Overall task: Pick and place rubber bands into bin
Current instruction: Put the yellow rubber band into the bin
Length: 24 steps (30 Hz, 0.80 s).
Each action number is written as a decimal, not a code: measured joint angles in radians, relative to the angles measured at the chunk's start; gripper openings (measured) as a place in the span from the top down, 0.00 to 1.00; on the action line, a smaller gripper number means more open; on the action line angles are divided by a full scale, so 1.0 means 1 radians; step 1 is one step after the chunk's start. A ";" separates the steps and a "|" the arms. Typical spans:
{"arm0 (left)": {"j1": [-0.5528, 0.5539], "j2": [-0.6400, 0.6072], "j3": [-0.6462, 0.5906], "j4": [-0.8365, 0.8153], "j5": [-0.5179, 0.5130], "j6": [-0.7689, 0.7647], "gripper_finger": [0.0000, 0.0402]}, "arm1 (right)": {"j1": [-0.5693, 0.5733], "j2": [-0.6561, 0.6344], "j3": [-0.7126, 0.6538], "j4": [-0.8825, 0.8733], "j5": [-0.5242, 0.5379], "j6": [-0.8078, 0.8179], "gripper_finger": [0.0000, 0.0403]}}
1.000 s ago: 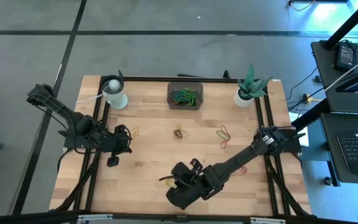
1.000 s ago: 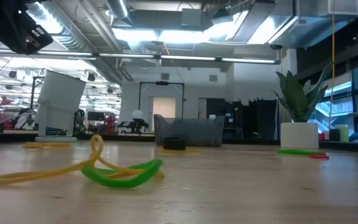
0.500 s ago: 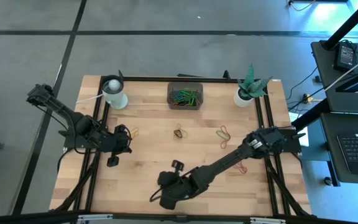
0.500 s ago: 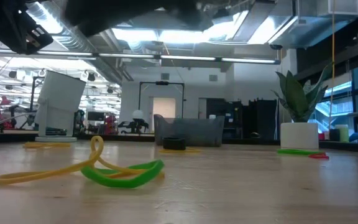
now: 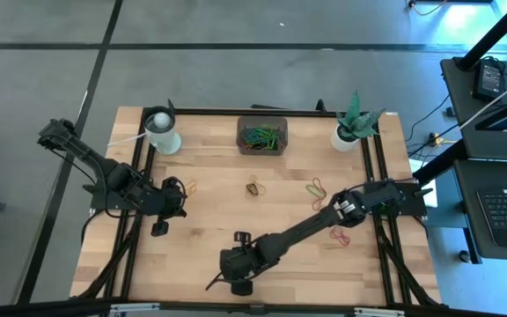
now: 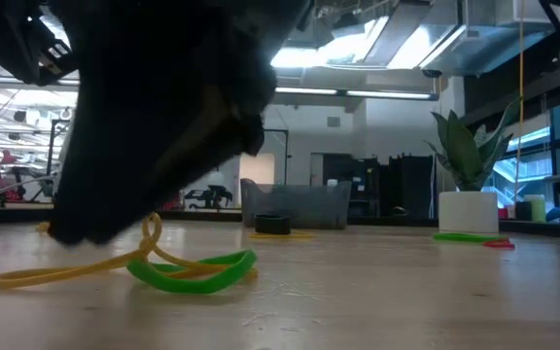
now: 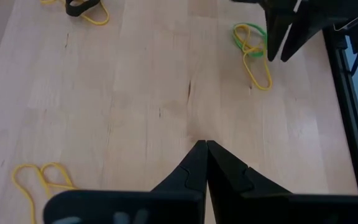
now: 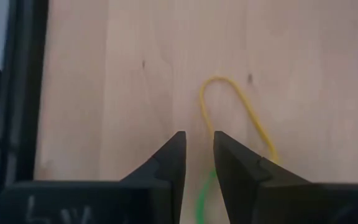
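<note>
A yellow rubber band [image 8: 232, 109] tangled with a green one [image 6: 192, 270] lies flat on the wood near the table's front edge [image 5: 211, 283]. My right gripper [image 8: 199, 142] is open just above this pair, pointing steeply down, with the green band [image 8: 204, 194] showing in the gap between its fingers. More rubber bands lie mid-table: black and yellow [image 5: 255, 187], red and green [image 5: 317, 187], red [image 5: 340, 236]. The bin [image 5: 262, 135] stands at the far edge with several bands inside. My left gripper [image 5: 158, 229] is shut and waits at the table's left.
A white cup [image 5: 162, 132] stands at the far left and a white plant pot [image 5: 349, 134] at the far right. Yellow bands [image 7: 37, 180] lie close to my left gripper. Black frame rails [image 5: 378, 176] run along both table sides.
My right gripper has come down from above and moved toward the table's left, rolling as it went. It now stands low over the yellow and green bands near the front edge. The bands have not moved.
</note>
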 joint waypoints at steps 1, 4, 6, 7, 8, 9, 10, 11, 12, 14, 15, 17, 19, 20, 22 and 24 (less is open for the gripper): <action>0.000 0.000 0.000 0.000 0.000 0.000 0.99 | 0.000 0.007 0.000 -0.003 -0.003 -0.003 0.79; 0.000 0.000 0.000 0.000 0.000 0.000 0.99 | 0.001 0.029 0.000 -0.003 -0.005 -0.015 0.80; 0.000 0.000 0.000 -0.001 -0.001 0.000 0.99 | 0.001 0.037 0.002 0.001 -0.005 -0.024 0.82; 0.000 0.000 0.000 0.000 -0.001 0.000 0.99 | 0.001 0.043 0.003 0.005 -0.001 -0.025 0.83; 0.000 0.000 0.000 0.000 -0.002 0.001 0.99 | 0.001 0.046 0.004 0.004 0.000 -0.021 0.85; 0.000 0.000 0.000 0.000 -0.002 0.000 0.99 | 0.001 0.048 0.005 0.004 0.002 -0.008 0.88; 0.000 0.000 0.000 0.000 -0.002 0.000 0.99 | 0.000 0.049 0.005 0.004 0.003 0.007 0.91; 0.000 0.000 0.000 0.000 -0.002 0.000 0.99 | 0.000 0.049 0.005 0.004 0.003 0.026 0.95; 0.000 0.000 0.000 0.000 -0.003 0.000 0.99 | -0.001 0.049 0.005 0.003 0.004 0.034 0.97; 0.000 0.000 0.000 0.000 -0.003 0.001 0.99 | -0.001 0.047 0.010 0.000 0.002 0.042 0.98; 0.000 0.000 0.000 0.000 -0.003 0.001 0.99 | -0.001 0.047 0.016 -0.004 0.004 0.046 0.98; 0.000 0.000 0.000 0.000 -0.003 0.001 0.99 | -0.001 0.052 0.040 -0.020 0.010 0.045 0.99; 0.000 0.000 0.000 0.000 -0.003 0.002 0.99 | -0.001 0.055 0.065 -0.025 0.014 0.023 0.99; 0.000 0.000 0.000 0.000 -0.003 0.002 0.99 | -0.001 0.055 0.074 -0.026 0.023 0.012 0.99; 0.000 0.000 0.000 0.000 -0.003 0.003 0.99 | -0.001 0.054 0.092 -0.020 0.030 -0.002 0.99; 0.000 0.000 0.000 0.000 -0.003 0.003 0.99 | -0.002 0.054 0.100 -0.020 0.031 -0.007 0.99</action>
